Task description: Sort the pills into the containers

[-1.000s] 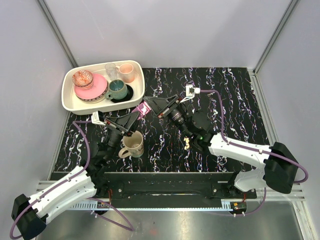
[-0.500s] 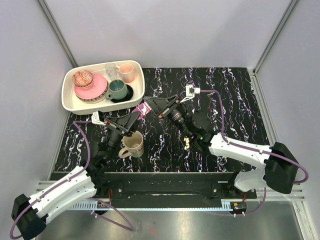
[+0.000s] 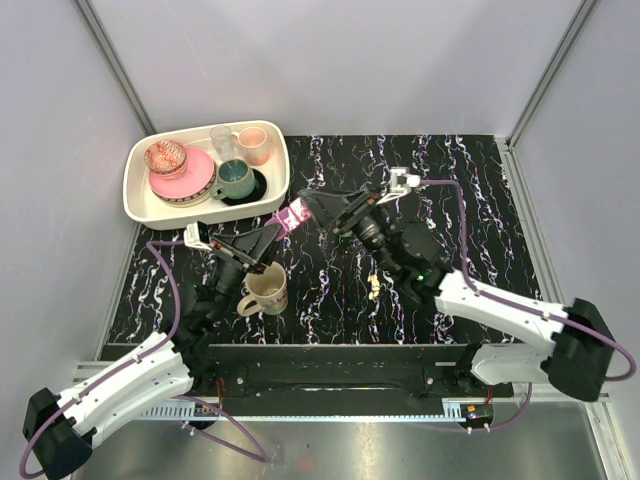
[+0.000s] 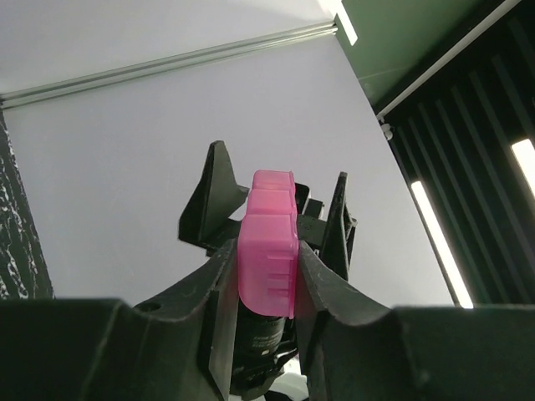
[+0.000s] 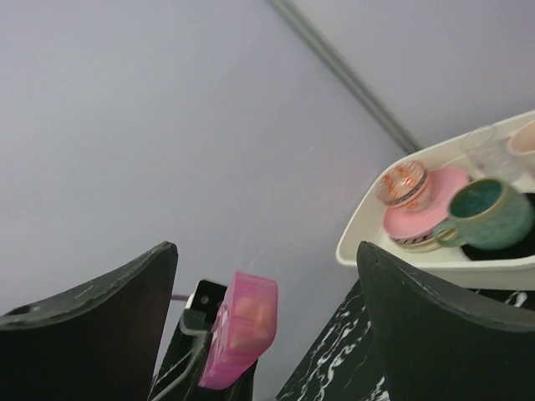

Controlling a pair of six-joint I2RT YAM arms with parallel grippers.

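Pill box (image 4: 267, 271) clamped in left end effector (image 4: 267, 251).

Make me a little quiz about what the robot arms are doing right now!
1. True or false: the left gripper is clamped on the pink pill box.
2. Where does the beige mug stand? A) in the white tray B) on the black table C) on top of the pill box
3. Fill in: the right gripper is ____ (open or shut).
Key: 1 true; 2 B; 3 open.
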